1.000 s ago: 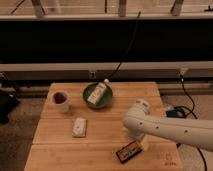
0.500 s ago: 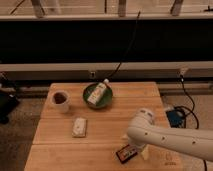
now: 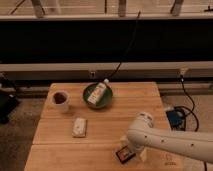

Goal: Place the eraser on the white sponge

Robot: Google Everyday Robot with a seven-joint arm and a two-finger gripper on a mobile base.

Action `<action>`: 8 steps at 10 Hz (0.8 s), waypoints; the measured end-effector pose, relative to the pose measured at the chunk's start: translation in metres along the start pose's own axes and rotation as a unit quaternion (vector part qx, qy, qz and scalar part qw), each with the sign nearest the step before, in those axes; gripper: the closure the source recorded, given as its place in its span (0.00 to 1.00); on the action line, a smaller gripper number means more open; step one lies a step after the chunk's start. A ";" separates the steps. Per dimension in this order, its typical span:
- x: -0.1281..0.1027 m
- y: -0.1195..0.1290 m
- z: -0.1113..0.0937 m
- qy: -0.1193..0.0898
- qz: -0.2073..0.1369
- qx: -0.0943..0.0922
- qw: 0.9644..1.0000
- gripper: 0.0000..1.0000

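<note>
Black flat rectangular eraser (image 3: 125,155) lay at the claw (image 3: 133,149), likely for pickup; couldn't tell its grip. Off-white rectangular sponge (image 3: 79,127) sat well apart.

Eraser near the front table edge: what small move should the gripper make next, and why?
Probably close the gripper on the eraser and grasp it: the gripper is low, its open fingers on either side of the eraser, which lies on the table, apart from the white sponge.

Wooden surface (image 3: 107,131) on grey floor (image 3: 30,102); behind it a dark wall panel (image 3: 65,42), a black cable (image 3: 129,50) trailing down. The hand (image 3: 131,150) is low at the surface's front edge.
</note>
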 end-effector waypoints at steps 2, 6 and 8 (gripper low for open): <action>-0.001 0.003 0.006 -0.005 -0.001 -0.003 1.000 0.38; -0.004 0.007 0.007 -0.025 -0.008 -0.007 1.000 0.80; -0.007 0.008 0.003 -0.025 -0.013 -0.013 1.000 0.97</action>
